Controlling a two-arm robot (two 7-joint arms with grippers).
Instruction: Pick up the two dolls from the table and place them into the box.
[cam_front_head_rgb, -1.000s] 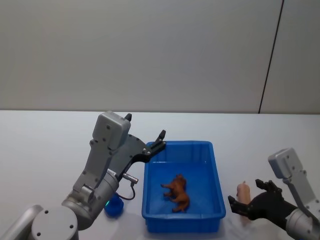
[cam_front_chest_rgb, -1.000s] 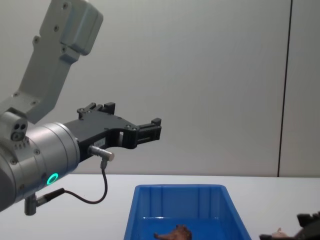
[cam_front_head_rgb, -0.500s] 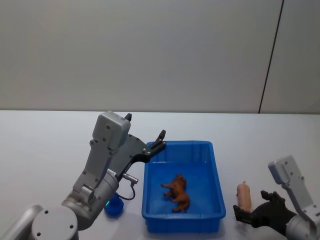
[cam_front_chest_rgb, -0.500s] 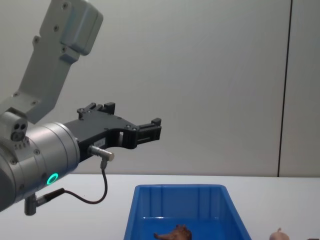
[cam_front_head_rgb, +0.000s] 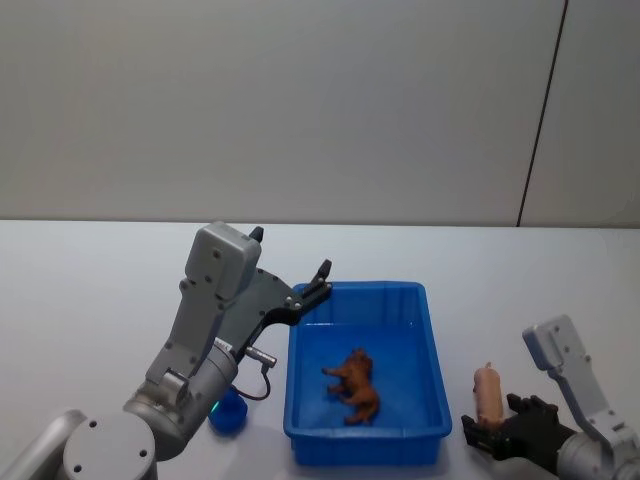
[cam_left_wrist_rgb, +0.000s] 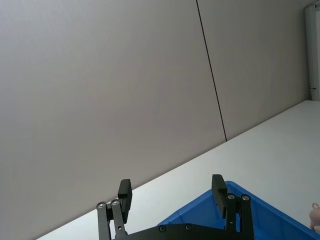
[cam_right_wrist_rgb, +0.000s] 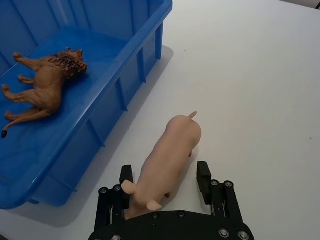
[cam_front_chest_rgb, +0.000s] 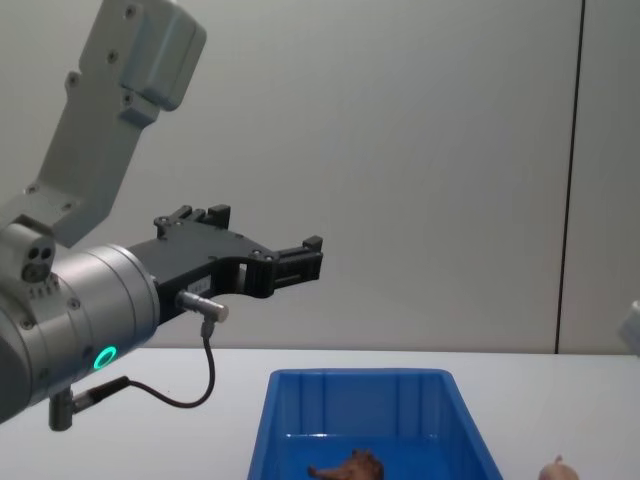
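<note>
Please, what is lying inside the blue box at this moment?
Inside the box lies one reddish-brown doll, on its side. The pale pink doll is outside, on the table. The box's near wall hides a floor strip.

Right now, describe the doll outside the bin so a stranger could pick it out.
Start at the bright blue box on the white table. Just beyond its right wall, on the tabletop, is the pale pink doll, between the open fingers of the right gripper. It is smooth and pig-shaped, unlike the rough reddish-brown doll inside the box.
</note>
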